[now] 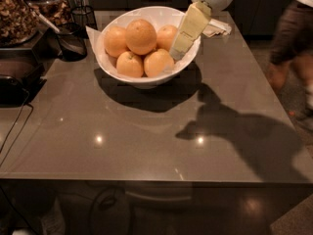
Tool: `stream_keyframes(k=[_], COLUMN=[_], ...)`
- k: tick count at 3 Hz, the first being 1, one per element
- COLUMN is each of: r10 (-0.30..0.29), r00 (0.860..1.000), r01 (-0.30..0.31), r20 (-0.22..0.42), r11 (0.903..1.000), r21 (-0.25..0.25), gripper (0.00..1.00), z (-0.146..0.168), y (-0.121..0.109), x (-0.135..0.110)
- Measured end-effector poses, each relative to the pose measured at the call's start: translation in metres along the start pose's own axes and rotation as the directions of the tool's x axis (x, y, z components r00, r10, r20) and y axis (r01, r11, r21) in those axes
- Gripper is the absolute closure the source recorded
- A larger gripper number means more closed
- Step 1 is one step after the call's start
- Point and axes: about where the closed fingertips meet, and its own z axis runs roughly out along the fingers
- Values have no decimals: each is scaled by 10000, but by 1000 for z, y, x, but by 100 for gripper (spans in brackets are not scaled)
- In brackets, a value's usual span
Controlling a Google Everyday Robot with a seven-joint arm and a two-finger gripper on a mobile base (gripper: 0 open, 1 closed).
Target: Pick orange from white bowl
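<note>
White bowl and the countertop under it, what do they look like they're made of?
The white bowl looks like glazed ceramic or porcelain: glossy, opaque white; hard plastic can't be ruled out. The countertop looks like polished stone or glass: grey-brown, with sharp light reflections. The gripper, cream and matte, probably plastic, hangs over the bowl's right rim.
</note>
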Motion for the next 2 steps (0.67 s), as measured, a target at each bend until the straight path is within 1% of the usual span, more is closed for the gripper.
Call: stream_keyframes(k=[1, 2], r10=[232, 798], r00=[9990, 9937], r01=[-236, -800], r20=[375, 792], r11=[9997, 9968], r21=[116, -5], gripper=[0, 0], z=[1, 15], y=[-3, -14], x=[-4, -26])
